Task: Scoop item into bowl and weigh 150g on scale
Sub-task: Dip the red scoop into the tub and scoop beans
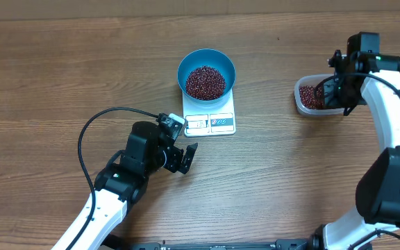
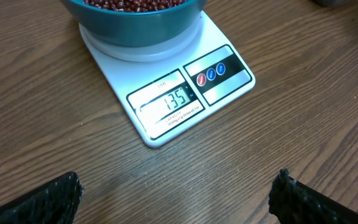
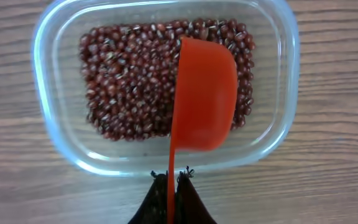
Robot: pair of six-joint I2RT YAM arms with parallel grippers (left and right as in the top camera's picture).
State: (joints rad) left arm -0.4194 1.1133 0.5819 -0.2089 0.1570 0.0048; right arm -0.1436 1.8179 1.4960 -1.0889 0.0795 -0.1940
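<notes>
A blue bowl (image 1: 207,61) of red-brown beans (image 1: 205,82) stands on the white scale (image 1: 211,123). In the left wrist view the scale (image 2: 229,81) has its display (image 2: 166,99) lit, under the bowl (image 2: 135,25). My left gripper (image 1: 183,158) hovers open just in front of the scale, and its fingers (image 2: 297,199) have only bare wood between them. My right gripper (image 3: 171,177) is shut on the handle of an orange scoop (image 3: 204,99). The scoop's cup hangs over the beans (image 3: 129,87) in the clear tub (image 3: 278,124). The tub (image 1: 304,105) sits at the table's right.
The wooden table (image 1: 61,69) spreads round everything. A black cable (image 1: 89,132) loops from the left arm over the table. The right arm (image 1: 387,104) reaches in from the lower right.
</notes>
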